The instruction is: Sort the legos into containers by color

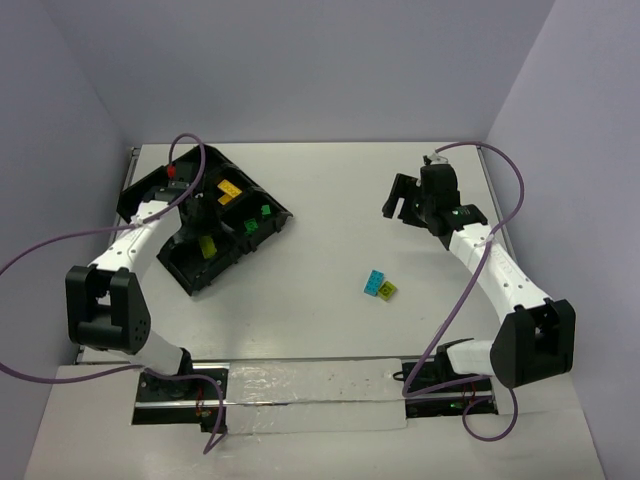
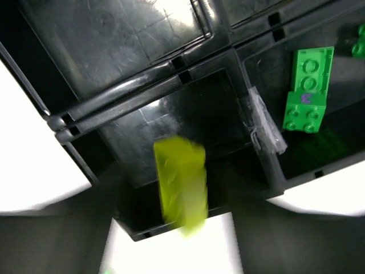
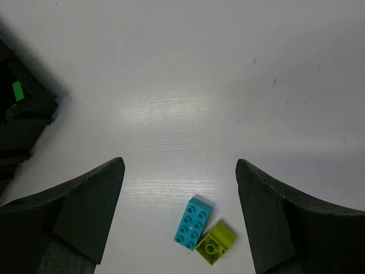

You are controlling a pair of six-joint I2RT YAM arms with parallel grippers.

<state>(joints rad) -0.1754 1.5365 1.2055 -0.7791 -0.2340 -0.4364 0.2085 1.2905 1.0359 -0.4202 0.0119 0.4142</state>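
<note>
The black divided tray (image 1: 272, 226) lies at the left of the table. My left gripper (image 1: 200, 214) hangs over it, jaws apart. In the left wrist view a blurred lime green brick (image 2: 181, 184) sits loose between the spread fingers, over a compartment of the tray (image 2: 142, 85); it also shows in the top view (image 1: 207, 245). A dark green brick (image 2: 308, 85) lies in the neighbouring compartment. A yellow brick (image 1: 228, 192) lies in a far one. My right gripper (image 1: 405, 200) is open and empty above the table. A cyan brick (image 3: 194, 224) and a lime brick (image 3: 215, 243) lie touching below it.
The cyan brick (image 1: 375, 283) and lime brick (image 1: 387, 290) lie on the white table right of centre. More green bricks (image 1: 263, 211) sit in the tray's right compartments. Purple cables loop beside both arms. The tray's corner (image 3: 23, 120) shows at the left of the right wrist view.
</note>
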